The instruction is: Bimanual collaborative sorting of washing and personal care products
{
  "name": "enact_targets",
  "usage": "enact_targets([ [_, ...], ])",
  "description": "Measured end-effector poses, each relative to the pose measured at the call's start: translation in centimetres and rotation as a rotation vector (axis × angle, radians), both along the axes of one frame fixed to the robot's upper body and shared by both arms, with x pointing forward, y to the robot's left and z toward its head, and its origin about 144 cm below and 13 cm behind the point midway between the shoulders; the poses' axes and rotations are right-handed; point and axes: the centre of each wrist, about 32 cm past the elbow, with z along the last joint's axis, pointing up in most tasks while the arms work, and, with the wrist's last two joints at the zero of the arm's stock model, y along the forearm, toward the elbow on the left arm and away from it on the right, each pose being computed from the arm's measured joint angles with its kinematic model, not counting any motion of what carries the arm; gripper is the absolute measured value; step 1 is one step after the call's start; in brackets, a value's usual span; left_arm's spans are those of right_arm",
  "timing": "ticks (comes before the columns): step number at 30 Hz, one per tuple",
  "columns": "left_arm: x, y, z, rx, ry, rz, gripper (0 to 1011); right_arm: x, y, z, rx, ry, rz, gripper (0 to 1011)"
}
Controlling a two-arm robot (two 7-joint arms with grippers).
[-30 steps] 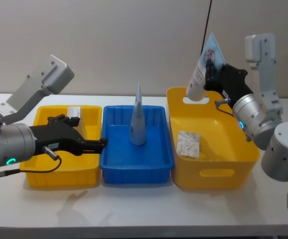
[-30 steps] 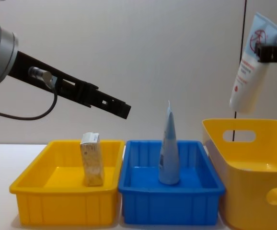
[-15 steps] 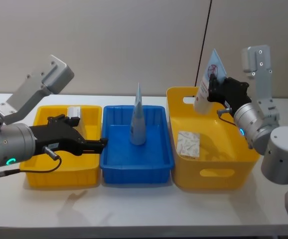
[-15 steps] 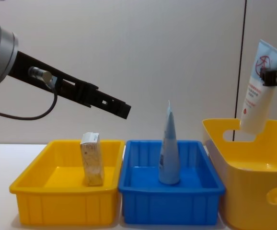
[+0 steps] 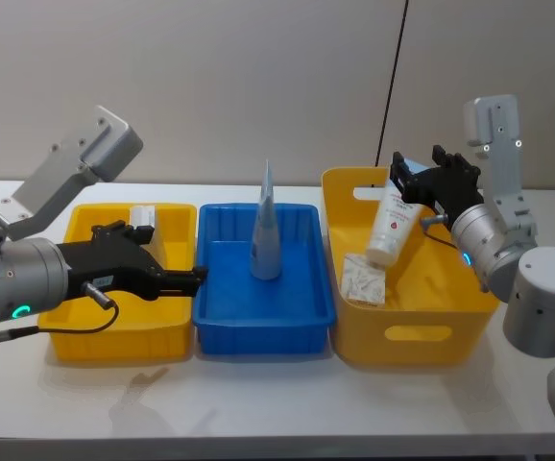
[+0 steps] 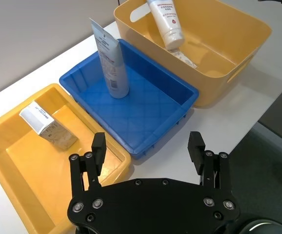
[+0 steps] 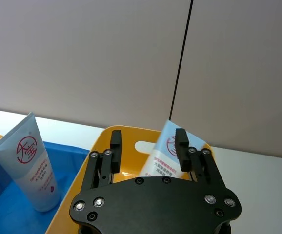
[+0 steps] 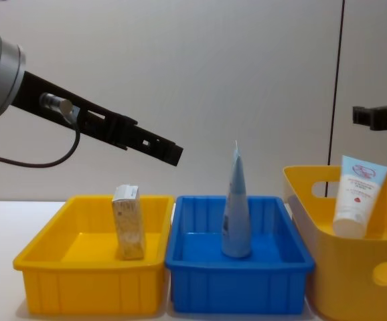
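A white squeeze tube with red print (image 5: pixel 390 225) leans cap-down inside the tall yellow bin (image 5: pixel 470 298) at the right, beside a patterned carton (image 5: pixel 362 279) lying on its floor. The right gripper (image 5: pixel 429 179) hangs above it, fingers apart, holding nothing. Another tube (image 5: pixel 265 237) stands in the blue bin (image 5: pixel 301 309); a beige carton (image 8: pixel 129 222) stands in the left yellow bin (image 5: pixel 76 341). The left gripper (image 5: pixel 197 279) hovers open and empty. All rest on a white table (image 5: pixel 287 403) before a plain beige wall (image 5: pixel 258 86).

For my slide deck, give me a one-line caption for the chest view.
Right gripper open above a tube leaning in the yellow basket; left gripper hovers over the bins.
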Motion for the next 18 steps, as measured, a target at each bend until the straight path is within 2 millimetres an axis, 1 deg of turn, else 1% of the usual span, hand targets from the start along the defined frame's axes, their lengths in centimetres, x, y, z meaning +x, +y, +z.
enact_targets([
  [1, 0.00, 0.00, 0.00, 0.000, 0.000, 0.000, 1001, 0.01, -0.01, -0.02, 0.000, 0.001, -0.001, 628],
  [2, 0.00, 0.00, 0.00, 0.000, 0.000, 0.000, 1001, 0.01, -0.02, -0.04, -0.001, 0.002, -0.001, 686],
  [4, 0.00, 0.00, 0.00, 0.000, 0.000, 0.000, 1001, 0.03, -0.03, -0.08, -0.001, 0.004, -0.002, 725],
  [6, 0.00, 0.00, 0.00, 0.000, 0.000, 0.000, 1001, 0.05, -0.04, -0.13, -0.002, 0.006, -0.003, 806],
  [8, 0.00, 0.00, 0.00, 0.000, 0.000, 0.000, 1001, 0.06, -0.05, -0.15, -0.002, 0.006, -0.003, 845],
  [10, 0.00, 0.00, 0.00, 0.000, 0.000, 0.000, 1001, 0.07, -0.06, -0.18, -0.002, 0.007, -0.004, 910],
  [11, 0.00, 0.00, 0.00, 0.000, 0.000, 0.000, 1001, 0.07, -0.06, -0.19, -0.003, 0.008, -0.004, 910],
  [12, 0.00, 0.00, 0.00, 0.000, 0.000, 0.000, 1001, 0.08, -0.06, -0.20, -0.003, 0.008, -0.004, 948],
  [14, 0.00, 0.00, 0.00, 0.000, 0.000, 0.000, 1001, 0.08, -0.06, -0.20, -0.003, 0.008, -0.005, 992],
  [18, 0.00, 0.00, 0.00, 0.000, 0.000, 0.000, 1001, 0.04, -0.12, -0.27, -0.002, 0.010, 0.004, 1003],
])
